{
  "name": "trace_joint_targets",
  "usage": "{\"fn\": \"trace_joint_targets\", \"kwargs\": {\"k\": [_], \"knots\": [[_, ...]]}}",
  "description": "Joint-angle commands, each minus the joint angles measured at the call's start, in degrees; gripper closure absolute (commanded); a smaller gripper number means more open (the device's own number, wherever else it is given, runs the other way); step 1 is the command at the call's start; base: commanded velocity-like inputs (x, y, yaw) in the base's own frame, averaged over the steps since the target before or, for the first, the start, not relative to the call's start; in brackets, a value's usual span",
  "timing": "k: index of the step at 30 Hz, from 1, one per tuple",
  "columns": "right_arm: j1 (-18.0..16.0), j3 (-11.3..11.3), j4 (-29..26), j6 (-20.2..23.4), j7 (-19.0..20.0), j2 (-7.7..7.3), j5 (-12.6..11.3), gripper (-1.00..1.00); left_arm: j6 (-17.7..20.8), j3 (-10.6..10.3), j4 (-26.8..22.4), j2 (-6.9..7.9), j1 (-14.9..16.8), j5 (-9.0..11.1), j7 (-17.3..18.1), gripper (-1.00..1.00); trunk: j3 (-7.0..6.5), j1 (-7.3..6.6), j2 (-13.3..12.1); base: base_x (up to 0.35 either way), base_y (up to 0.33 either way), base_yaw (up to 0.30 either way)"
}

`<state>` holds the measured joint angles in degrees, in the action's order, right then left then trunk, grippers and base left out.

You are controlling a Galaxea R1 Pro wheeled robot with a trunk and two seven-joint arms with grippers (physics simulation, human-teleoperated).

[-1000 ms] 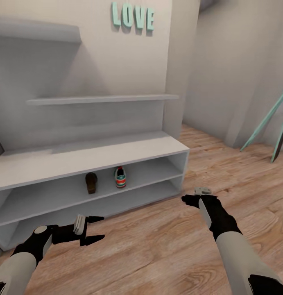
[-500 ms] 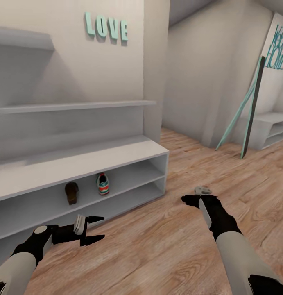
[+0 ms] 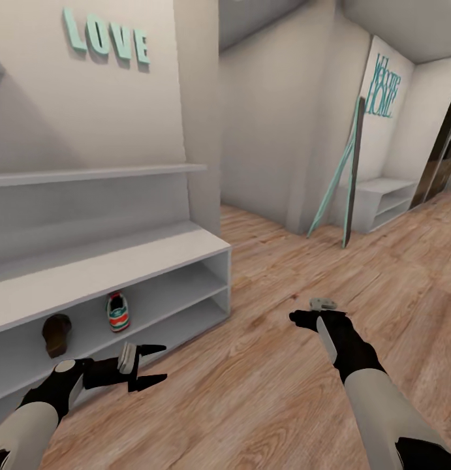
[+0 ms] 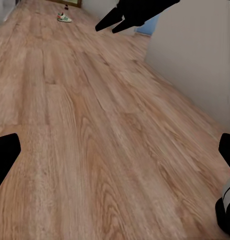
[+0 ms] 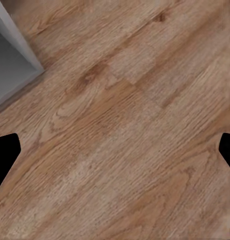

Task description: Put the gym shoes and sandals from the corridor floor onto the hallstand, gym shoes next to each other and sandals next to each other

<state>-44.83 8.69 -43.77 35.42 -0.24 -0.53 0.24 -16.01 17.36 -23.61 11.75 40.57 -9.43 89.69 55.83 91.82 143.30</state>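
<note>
Two shoes sit on the grey shoe rack, and both pincers hang over the wood floor.

At the left of the head view, the hallstand [image 3: 153, 251] is a long, low, smooth grey box with a flat top and two open shelves. On its upper shelf, one brown sandal [image 3: 56, 333] sits near one white gym shoe [image 3: 118, 311] with green stripes and a red heel. The corridor floor [image 3: 271, 378] is light brown planks with wavy grain. In the left wrist view, another gym shoe [image 4: 64, 17] lies far off on the floor. The left pincer [image 3: 150, 365] has its black pointed fingers apart, holding nothing. The right pincer [image 3: 297, 317] is held low over the planks; its tips sit wide apart in the right wrist view. Teal letters [image 3: 108, 37] hang on the wall.
</note>
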Motion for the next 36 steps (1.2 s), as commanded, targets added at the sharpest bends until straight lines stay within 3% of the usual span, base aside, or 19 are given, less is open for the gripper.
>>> {"fn": "trace_joint_targets", "kwargs": {"k": [1, 12, 21, 30, 36], "knots": [[0.0, 0.0, -0.1, 0.3, 0.0, 0.0, 0.0, -1.0, -0.4, 0.5, 0.0, -0.06, 0.1, -0.5, 0.2, -1.0, 0.01, 0.01, 0.0, 0.244, -0.24, -0.293], [0.0, 0.0, -0.1, 0.3, 0.0, 0.0, 0.0, -1.0, -0.4, 0.5, 0.0, -0.06, 0.1, -0.5, 0.2, -1.0, -0.53, 0.01, 0.0, 0.234, -0.228, -0.293], [0.0, 0.0, 0.0, 0.3, 0.0, 0.0, 0.0, -1.0, -0.4, 0.5, 0.0, -0.06, 0.1, -0.5, 0.2, -1.0, -0.97, 0.01, 0.0, 0.032, -0.028, -0.292], [0.0, 0.0, -0.1, 0.3, 0.0, 0.0, 0.0, -1.0, -0.4, 0.5, 0.0, -0.06, 0.1, -0.5, 0.2, -1.0, -3.28, -0.79, -1.2, 0.001, -0.001, -0.292], [0.0, 0.0, 0.0, 0.3, 0.0, 0.0, 0.0, -1.0, -0.3, 0.6, 0.0, -0.06, 0.1, -0.5, 0.2, -1.0, -3.57, -0.79, -1.2, 0.0, 0.0, -0.292]]}}
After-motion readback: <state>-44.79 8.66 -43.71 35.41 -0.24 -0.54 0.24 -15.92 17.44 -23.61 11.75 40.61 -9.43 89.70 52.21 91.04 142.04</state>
